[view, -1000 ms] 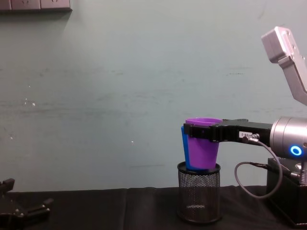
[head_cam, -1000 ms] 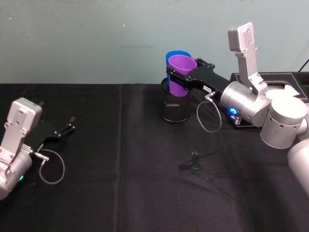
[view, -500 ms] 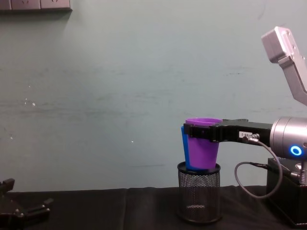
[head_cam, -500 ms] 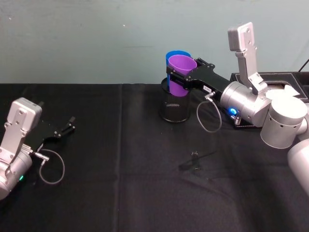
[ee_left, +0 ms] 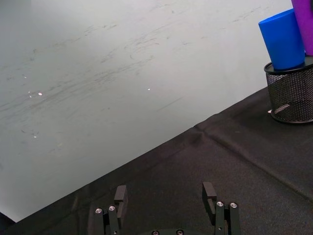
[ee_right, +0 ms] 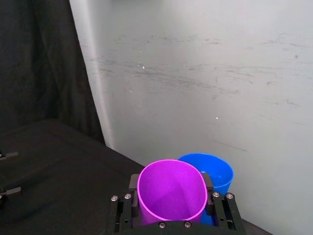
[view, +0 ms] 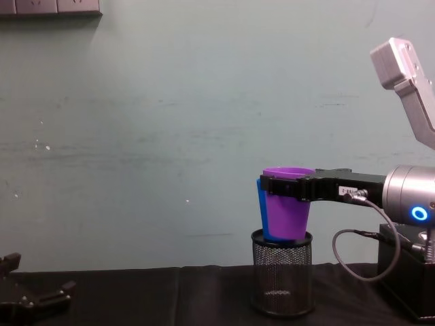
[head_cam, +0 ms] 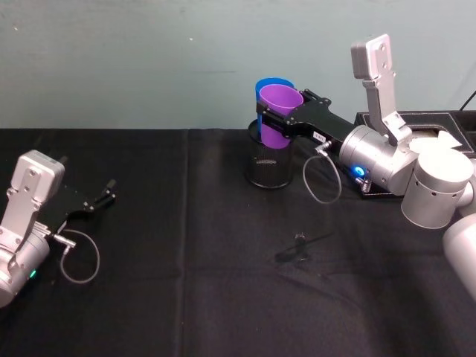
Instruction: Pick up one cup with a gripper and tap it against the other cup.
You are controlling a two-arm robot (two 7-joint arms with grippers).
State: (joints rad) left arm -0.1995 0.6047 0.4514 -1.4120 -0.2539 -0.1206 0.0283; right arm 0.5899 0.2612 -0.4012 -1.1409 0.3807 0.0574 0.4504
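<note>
The purple cup (head_cam: 281, 100) hangs upright at the back of the table, with my right gripper (head_cam: 280, 116) shut on its upper half. Its base is just above the top of a black wire-mesh holder (head_cam: 268, 167). The blue cup (head_cam: 266, 85) stands on top of that holder, directly behind the purple one. In the right wrist view the purple cup (ee_right: 171, 190) overlaps the blue cup (ee_right: 217, 172); I cannot tell whether they touch. From the chest view just a blue sliver (view: 261, 212) shows left of the purple cup (view: 287, 216). My left gripper (head_cam: 104, 196) rests open, low at the far left.
A black box (head_cam: 416, 123) sits at the back right, behind my right arm. A small dark clip (head_cam: 297, 249) lies on the black cloth in the middle. The teal wall stands close behind the mesh holder (view: 282, 278).
</note>
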